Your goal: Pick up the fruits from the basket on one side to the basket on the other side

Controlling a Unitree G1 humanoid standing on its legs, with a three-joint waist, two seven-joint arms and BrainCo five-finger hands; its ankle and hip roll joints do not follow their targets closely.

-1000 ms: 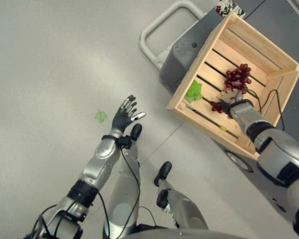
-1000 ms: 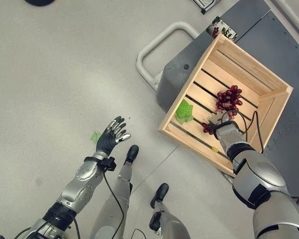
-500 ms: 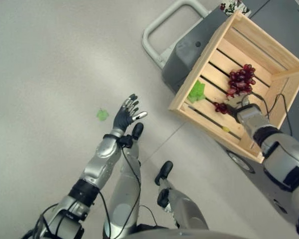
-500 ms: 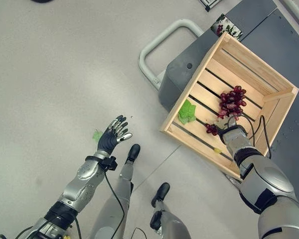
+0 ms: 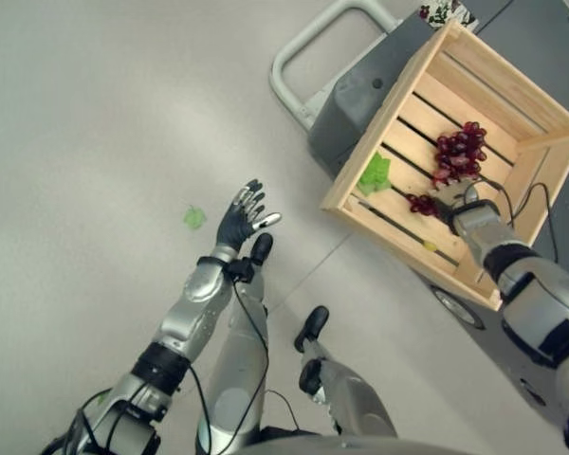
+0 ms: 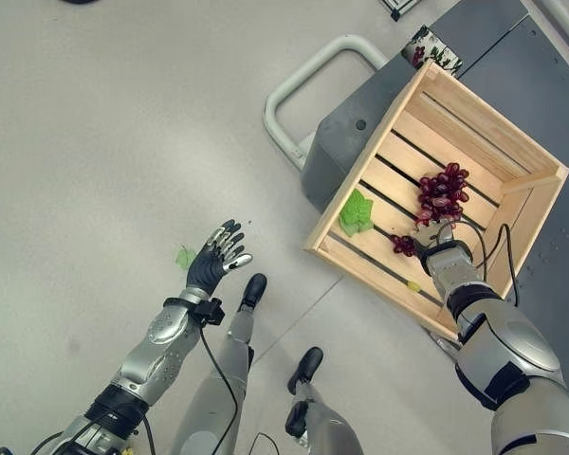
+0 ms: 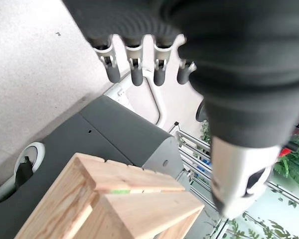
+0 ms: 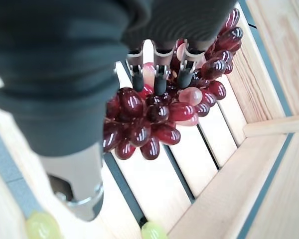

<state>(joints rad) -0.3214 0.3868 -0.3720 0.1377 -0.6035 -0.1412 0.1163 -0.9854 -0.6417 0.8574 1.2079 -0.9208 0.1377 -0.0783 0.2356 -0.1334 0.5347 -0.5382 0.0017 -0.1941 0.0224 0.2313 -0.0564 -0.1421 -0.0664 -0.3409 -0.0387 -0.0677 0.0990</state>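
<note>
While lying diagonally, grapes (image 6: pixel 438 195) touch right robot hand (image 6: pixel 434 248).

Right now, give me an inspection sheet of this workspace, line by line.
Surface: grey floor; wooden crate sits on a dark grey cart.
Job's things: red grapes and loose green grapes in the crate.
Clutter: green leaf in crate; another leaf on floor.
Hands: right hand over the red grapes, fingers straight; left hand open, held over the floor.
Cables: thin black ones along both arms.
Surroundings: cart's white handle.
</note>
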